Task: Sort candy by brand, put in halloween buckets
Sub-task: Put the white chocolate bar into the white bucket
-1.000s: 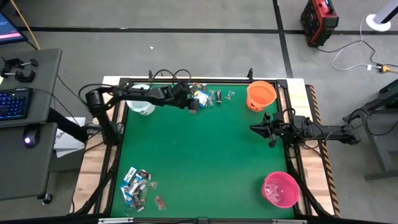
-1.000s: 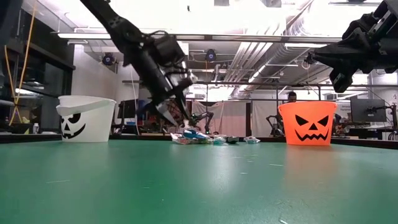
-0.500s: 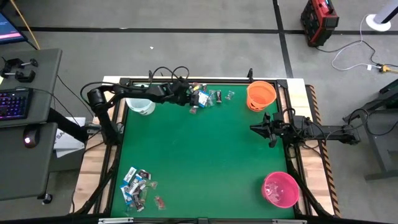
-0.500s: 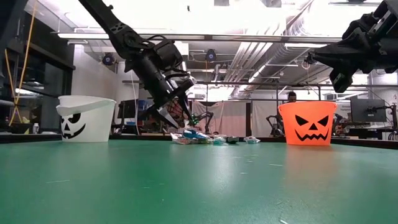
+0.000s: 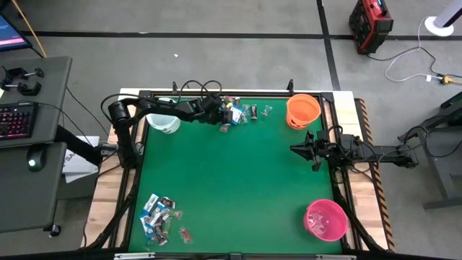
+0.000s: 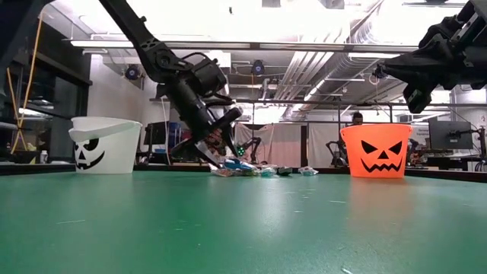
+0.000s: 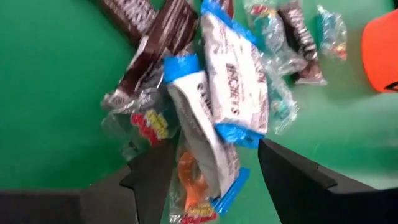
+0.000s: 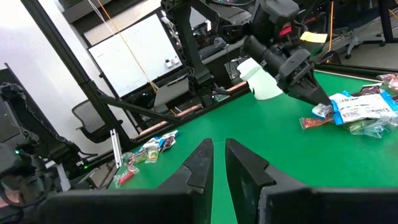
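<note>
The left gripper (image 5: 220, 115) has dropped back from a slight lift onto the far candy pile (image 5: 242, 113) beside the white bucket (image 5: 164, 123), so a pick is starting. Its fingers are spread around a blue-and-white candy (image 7: 233, 87), seemingly not yet pinching. The right gripper (image 5: 297, 149), nearly pressed together, waits near the orange bucket (image 5: 302, 110).

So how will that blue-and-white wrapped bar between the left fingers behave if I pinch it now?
The blue-and-white bar looks flat, thin and probably light. Its glossy wrapper may slip or crumple. It overlaps other candy, so neighbours could drag along as the open left gripper closes.
</note>
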Tool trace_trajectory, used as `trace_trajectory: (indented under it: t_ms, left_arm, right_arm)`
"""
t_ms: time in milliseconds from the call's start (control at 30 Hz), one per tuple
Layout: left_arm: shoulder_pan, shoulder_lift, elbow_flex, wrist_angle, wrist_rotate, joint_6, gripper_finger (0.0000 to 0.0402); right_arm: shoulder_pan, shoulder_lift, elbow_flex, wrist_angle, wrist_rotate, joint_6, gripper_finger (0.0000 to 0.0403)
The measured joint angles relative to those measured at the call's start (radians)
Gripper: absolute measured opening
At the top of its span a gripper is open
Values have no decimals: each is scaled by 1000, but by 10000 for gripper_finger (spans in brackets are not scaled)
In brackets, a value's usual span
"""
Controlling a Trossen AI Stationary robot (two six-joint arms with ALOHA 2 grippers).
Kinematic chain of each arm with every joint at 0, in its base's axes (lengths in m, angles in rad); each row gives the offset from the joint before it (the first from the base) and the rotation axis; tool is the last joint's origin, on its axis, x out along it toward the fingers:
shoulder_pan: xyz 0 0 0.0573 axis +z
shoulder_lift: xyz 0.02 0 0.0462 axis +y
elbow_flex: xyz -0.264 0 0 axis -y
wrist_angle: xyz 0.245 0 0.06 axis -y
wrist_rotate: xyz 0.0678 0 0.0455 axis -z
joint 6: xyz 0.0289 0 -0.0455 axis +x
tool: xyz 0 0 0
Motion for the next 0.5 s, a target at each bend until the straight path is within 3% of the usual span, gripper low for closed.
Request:
trace_trajectory:
  t_ms: [133, 333, 500]
  left_arm:
    - [-1, 0, 0, 7, -20, 6, 170]
    - [-8, 0, 0, 31, -21, 15, 21]
    - [-30, 0, 0, 24, -20, 16, 7]
  right_arm:
    - [0, 0, 0, 0, 0, 0, 35]
    - [0, 0, 0, 0, 0, 0, 35]
    - [0, 0, 0, 0, 0, 0, 35]
